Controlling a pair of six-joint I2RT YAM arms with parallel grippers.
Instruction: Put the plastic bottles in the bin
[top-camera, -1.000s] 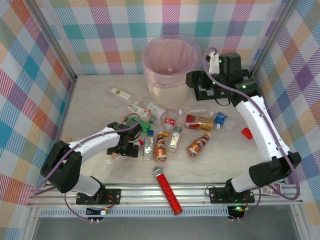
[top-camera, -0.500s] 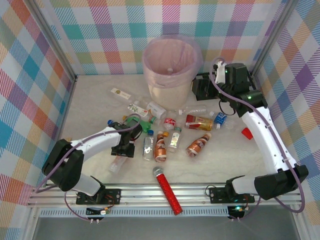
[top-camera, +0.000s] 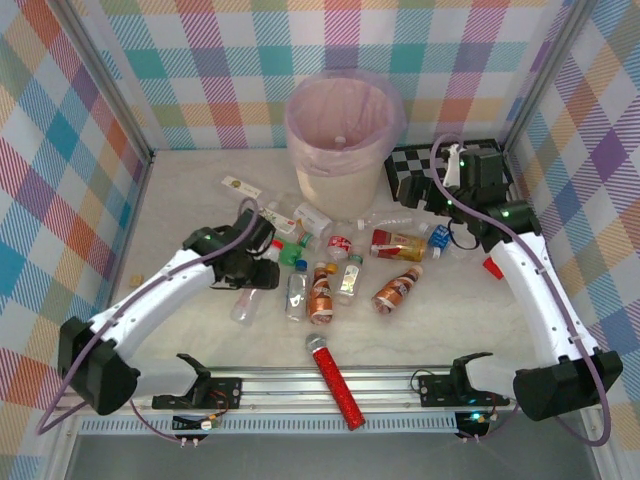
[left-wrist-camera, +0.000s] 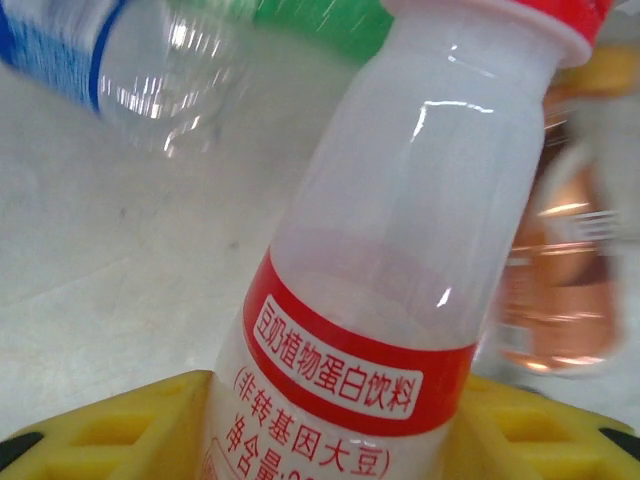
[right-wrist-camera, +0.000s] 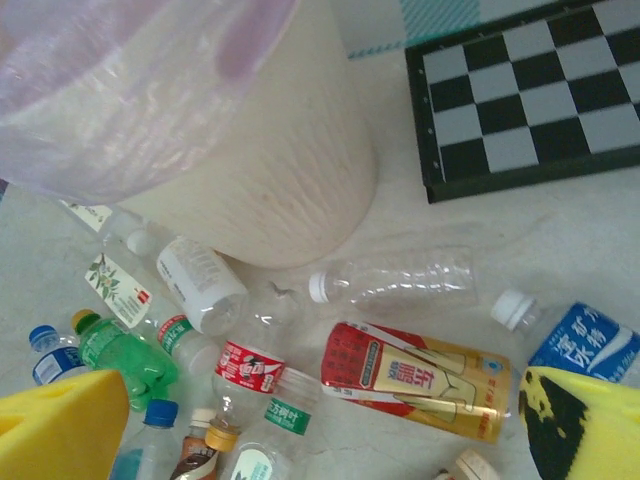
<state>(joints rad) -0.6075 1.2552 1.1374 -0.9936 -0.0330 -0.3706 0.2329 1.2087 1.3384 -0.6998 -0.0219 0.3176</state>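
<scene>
My left gripper (top-camera: 257, 274) (left-wrist-camera: 330, 440) is shut on a plastic bottle (left-wrist-camera: 400, 200) (top-camera: 244, 303), milky white with a red label and red cap, its yellow fingers (left-wrist-camera: 110, 430) on either side. Several more plastic bottles (top-camera: 340, 270) lie scattered mid-table: a gold-and-red one (right-wrist-camera: 415, 380) (top-camera: 398, 243), a clear one (right-wrist-camera: 395, 280), a green one (right-wrist-camera: 120, 355) and a blue-labelled one (right-wrist-camera: 590, 345). The cream bin (top-camera: 340, 182) (right-wrist-camera: 270, 190), lined with a pink bag, stands at the back. To the right of the bin, above the bottles, hangs my right gripper (top-camera: 412, 190) (right-wrist-camera: 320, 430), open and holding nothing.
A black-and-white checkerboard (top-camera: 432, 158) (right-wrist-camera: 540, 90) lies at the back right beside the bin. A red glittery microphone (top-camera: 335, 380) rests near the front rail. A small red object (top-camera: 493, 266) sits by the right arm. Plaid walls close in three sides.
My left gripper has shut on the white bottle and drawn it up and back from the table. The right arm has swung right, away from the bin's rim, still open.
</scene>
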